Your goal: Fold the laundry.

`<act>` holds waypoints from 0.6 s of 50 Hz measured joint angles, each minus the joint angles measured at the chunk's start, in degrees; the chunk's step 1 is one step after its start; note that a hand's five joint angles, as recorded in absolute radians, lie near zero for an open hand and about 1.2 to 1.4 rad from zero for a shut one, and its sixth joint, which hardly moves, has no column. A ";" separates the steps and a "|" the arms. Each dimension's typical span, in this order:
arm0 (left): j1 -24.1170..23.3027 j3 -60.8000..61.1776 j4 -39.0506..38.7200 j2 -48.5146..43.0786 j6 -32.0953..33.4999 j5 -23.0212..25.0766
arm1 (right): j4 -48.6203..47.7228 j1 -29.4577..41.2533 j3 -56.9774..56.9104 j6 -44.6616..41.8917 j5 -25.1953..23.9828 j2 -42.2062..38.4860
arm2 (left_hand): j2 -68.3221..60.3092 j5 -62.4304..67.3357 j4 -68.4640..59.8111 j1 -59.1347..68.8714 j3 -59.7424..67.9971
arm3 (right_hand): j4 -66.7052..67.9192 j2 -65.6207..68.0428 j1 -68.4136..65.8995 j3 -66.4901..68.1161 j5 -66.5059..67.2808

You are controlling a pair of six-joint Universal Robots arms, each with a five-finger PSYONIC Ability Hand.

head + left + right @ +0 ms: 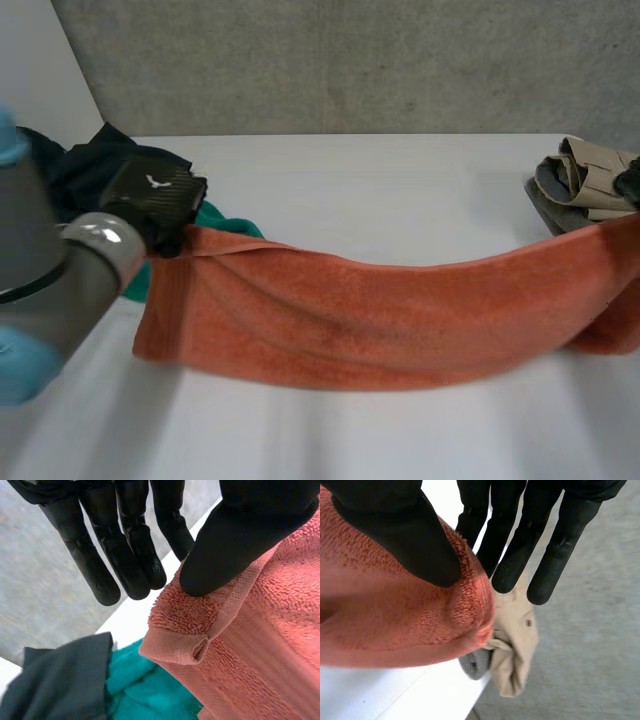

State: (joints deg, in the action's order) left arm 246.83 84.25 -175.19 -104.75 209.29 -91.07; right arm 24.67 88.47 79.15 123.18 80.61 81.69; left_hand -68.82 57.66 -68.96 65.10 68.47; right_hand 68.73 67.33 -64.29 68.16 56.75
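dark pile [70, 165] left, beige pile [590, 178] right

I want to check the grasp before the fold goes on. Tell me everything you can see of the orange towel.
The orange towel looks like thick terry cloth, with a flat woven band along its hem. It hangs lengthwise across the white table, held up at both ends. Its top edge sags in the middle and its lower part hangs clear of the table. The left hand pinches one top corner under its thumb, and the right hand pinches the other end. A teal cloth lies by the left end.
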 measured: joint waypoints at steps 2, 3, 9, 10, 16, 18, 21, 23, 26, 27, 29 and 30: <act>0.01 -4.60 -0.25 -4.90 0.86 -0.53 | -2.10 1.57 -2.15 -0.31 1.69 -4.46 | 0.00 0.00 0.00 0.00 0.01 | 0.00 0.00 0.00 0.00 0.00; 0.01 -7.45 -0.38 -7.26 1.19 -0.83 | -3.31 2.33 -3.50 -0.37 2.60 -6.52 | 0.00 0.00 0.00 0.00 0.02 | 0.00 0.00 0.00 0.01 0.00; 0.03 -29.07 -2.39 -19.51 2.17 -2.51 | -17.26 6.45 -14.89 -0.02 8.09 -16.30 | 0.00 0.00 -0.02 0.00 0.03 | 0.02 0.13 0.00 0.02 0.00; 0.03 -31.24 -2.63 -20.62 2.24 -2.66 | -19.46 6.76 -16.03 0.08 8.45 -16.87 | 0.00 0.00 -0.02 0.00 0.03 | 0.03 0.13 0.00 0.02 0.00; -0.03 -52.80 -14.70 -26.33 1.85 -3.03 | -49.88 8.71 -22.19 3.76 10.00 -18.45 | -0.01 0.00 -0.05 0.00 0.07 | 0.04 0.13 0.00 0.04 0.00; -0.11 -55.81 -20.62 -25.78 1.04 -2.90 | -57.33 9.00 -21.78 5.37 9.83 -17.59 | -0.01 0.00 -0.05 0.00 0.07 | 0.05 0.13 0.00 0.05 0.18; -0.06 -55.42 -26.38 -24.40 -1.35 -2.85 | -62.65 9.55 -20.21 7.58 9.32 -16.37 | -0.01 0.00 -0.05 0.00 0.07 | 0.05 0.13 0.00 0.07 0.35; 0.09 -53.71 -27.78 -23.51 -2.85 -2.86 | -63.57 9.90 -19.11 8.84 8.98 -15.79 | -0.01 0.00 -0.05 0.00 0.07 | 0.05 0.13 0.00 0.08 0.35; 0.84 -48.49 -28.90 -21.68 -5.73 -2.88 | -62.90 10.33 -17.18 10.61 8.50 -15.31 | -0.01 0.00 -0.05 0.00 0.07 | 0.05 0.13 0.00 0.08 0.35; 1.22 -45.88 -29.06 -20.87 -6.75 -2.87 | -62.19 10.45 -16.42 11.22 8.30 -15.21 | -0.01 0.00 -0.05 0.00 0.07 | 0.05 0.13 0.00 0.08 0.35; 1.83 -40.53 -29.07 -19.42 -8.26 -2.81 | -60.59 10.57 -15.04 12.12 7.89 -15.24 | -0.01 0.00 -0.05 0.00 0.07 | 0.05 0.13 0.00 0.09 0.35; 2.00 -38.58 -29.07 -18.95 -8.66 -2.77 | -59.99 10.59 -14.58 12.39 7.72 -15.29 | -0.01 0.00 -0.05 0.00 0.07 | 0.05 0.13 0.00 0.09 0.35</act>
State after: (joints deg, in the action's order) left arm 248.83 45.68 -204.26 -123.69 200.63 -93.84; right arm -35.32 99.06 64.57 135.57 88.34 66.40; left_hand -68.83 57.66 -69.01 65.10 68.54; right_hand 68.78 67.46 -64.29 68.25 57.09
